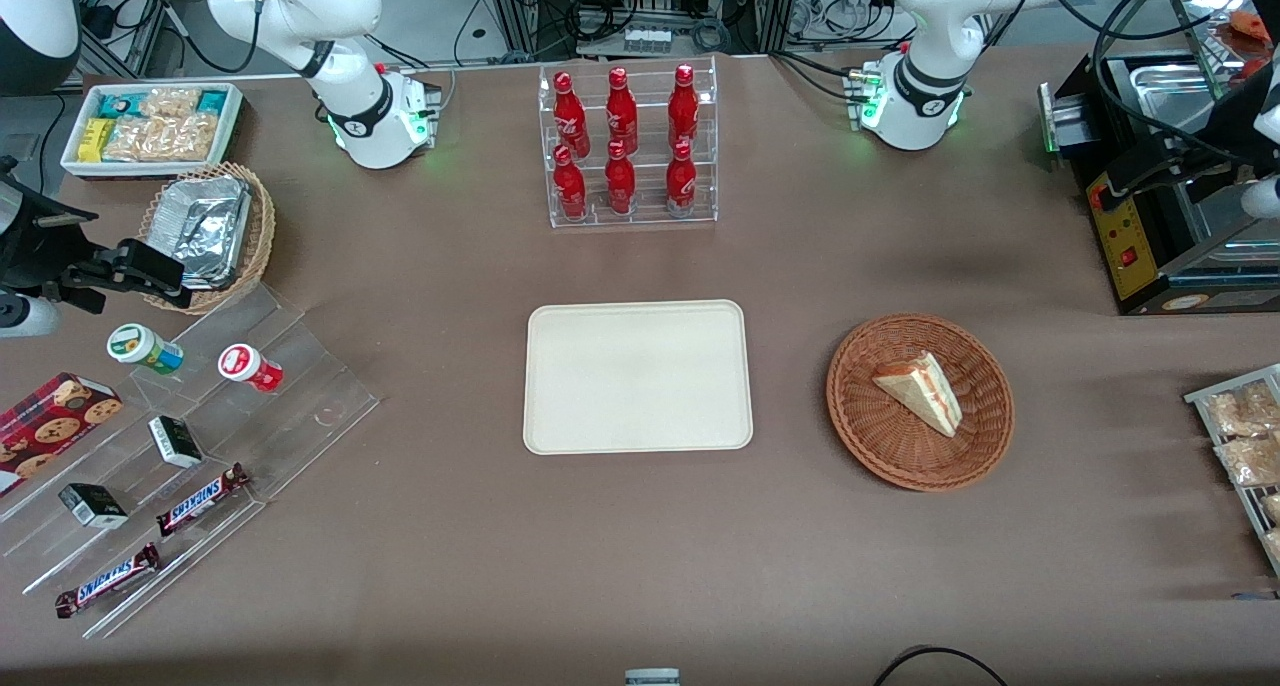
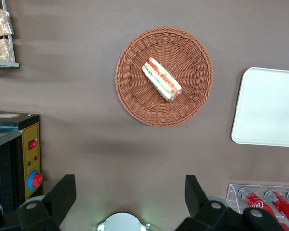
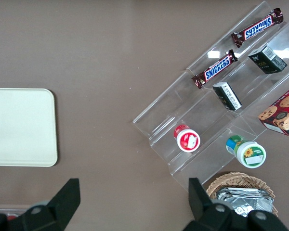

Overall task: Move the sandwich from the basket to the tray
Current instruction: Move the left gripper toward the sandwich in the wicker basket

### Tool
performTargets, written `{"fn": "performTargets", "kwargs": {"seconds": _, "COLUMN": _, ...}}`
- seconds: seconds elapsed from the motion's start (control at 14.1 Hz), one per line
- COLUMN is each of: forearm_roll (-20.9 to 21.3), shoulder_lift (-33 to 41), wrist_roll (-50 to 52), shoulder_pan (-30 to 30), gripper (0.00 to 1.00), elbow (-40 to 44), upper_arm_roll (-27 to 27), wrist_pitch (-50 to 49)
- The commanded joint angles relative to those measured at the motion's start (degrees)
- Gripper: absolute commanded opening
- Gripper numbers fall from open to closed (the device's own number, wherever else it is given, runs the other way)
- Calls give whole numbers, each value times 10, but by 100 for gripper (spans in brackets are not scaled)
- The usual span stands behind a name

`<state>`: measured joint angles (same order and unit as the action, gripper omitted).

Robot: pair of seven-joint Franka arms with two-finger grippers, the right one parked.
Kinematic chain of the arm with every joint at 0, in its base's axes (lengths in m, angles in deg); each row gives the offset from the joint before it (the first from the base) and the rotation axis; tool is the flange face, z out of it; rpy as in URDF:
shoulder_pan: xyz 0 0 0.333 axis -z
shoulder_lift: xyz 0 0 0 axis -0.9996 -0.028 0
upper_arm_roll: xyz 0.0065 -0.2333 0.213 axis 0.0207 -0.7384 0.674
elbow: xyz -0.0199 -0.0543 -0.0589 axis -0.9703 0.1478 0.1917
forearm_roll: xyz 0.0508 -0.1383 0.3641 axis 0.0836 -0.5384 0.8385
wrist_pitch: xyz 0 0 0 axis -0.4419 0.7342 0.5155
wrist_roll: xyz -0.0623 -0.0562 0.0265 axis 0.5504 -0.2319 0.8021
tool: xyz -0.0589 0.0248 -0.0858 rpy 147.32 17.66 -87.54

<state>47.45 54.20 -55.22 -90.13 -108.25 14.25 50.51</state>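
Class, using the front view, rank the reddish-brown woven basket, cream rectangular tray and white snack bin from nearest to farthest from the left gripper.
The open left gripper hangs above the table's working-arm end.
1. Reddish-brown woven basket, nearest that end.
2. Cream rectangular tray, mid-table.
3. White snack bin, at the parked arm's end.

light: bright, even overhead | shadows: soft, faint on table (image 1: pixel 400 266) | focus: sharp | glare: foil trays (image 1: pixel 205 228)

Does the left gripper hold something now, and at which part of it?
Nothing is held. The left gripper is open, high above the table. The small triangular white-bread sandwich lies untouched in the round reddish-brown wicker basket.
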Motion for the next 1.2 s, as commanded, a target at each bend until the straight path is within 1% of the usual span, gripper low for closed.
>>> {"fn": "performTargets", "kwargs": {"seconds": 0.0, "forearm_roll": 4, "shoulder_lift": -12, "wrist_roll": 15, "shoulder_pan": 3, "gripper": 100, "elbow": 21, "upper_arm_roll": -8, "wrist_pitch": -12}}
{"fn": "performTargets", "kwargs": {"seconds": 0.07, "forearm_roll": -1, "shoulder_lift": -21, "wrist_roll": 18, "shoulder_pan": 2, "gripper": 100, "elbow": 22, "upper_arm_roll": -8, "wrist_pitch": -12}}
{"fn": "performTargets", "kwargs": {"seconds": 0.21, "forearm_roll": 11, "shoulder_lift": -43, "wrist_roll": 27, "shoulder_pan": 2, "gripper": 100, "elbow": 18, "upper_arm_roll": -8, "wrist_pitch": -2}}
{"fn": "performTargets", "kwargs": {"seconds": 0.35, "forearm_roll": 11, "shoulder_lift": -66, "wrist_roll": 42, "shoulder_pan": 0, "gripper": 100, "elbow": 13, "upper_arm_roll": -7, "wrist_pitch": 21}}
{"fn": "performTargets", "kwargs": {"seconds": 0.49, "forearm_roll": 11, "shoulder_lift": -88, "wrist_roll": 135, "shoulder_pan": 3, "gripper": 100, "elbow": -17, "upper_arm_roll": -8, "wrist_pitch": 79}}
{"fn": "performTargets", "kwargs": {"seconds": 0.71, "forearm_roll": 12, "shoulder_lift": -118, "wrist_roll": 233, "shoulder_pan": 17, "gripper": 100, "elbow": -71, "upper_arm_roll": -12, "wrist_pitch": 173}}
{"fn": "performTargets", "kwargs": {"seconds": 0.92, "forearm_roll": 15, "shoulder_lift": -159, "wrist_roll": 333, "shoulder_pan": 48, "gripper": 100, "elbow": -100, "upper_arm_roll": -11, "wrist_pitch": 260}}
{"fn": "performTargets", "kwargs": {"seconds": 0.99, "forearm_roll": 21, "shoulder_lift": -175, "wrist_roll": 367, "shoulder_pan": 63, "gripper": 100, "elbow": -101, "upper_arm_roll": -11, "wrist_pitch": 274}}
{"fn": "performTargets", "kwargs": {"seconds": 1.13, "forearm_roll": 61, "shoulder_lift": -193, "wrist_roll": 425, "shoulder_pan": 87, "gripper": 100, "elbow": -121, "upper_arm_roll": -11, "wrist_pitch": 302}}
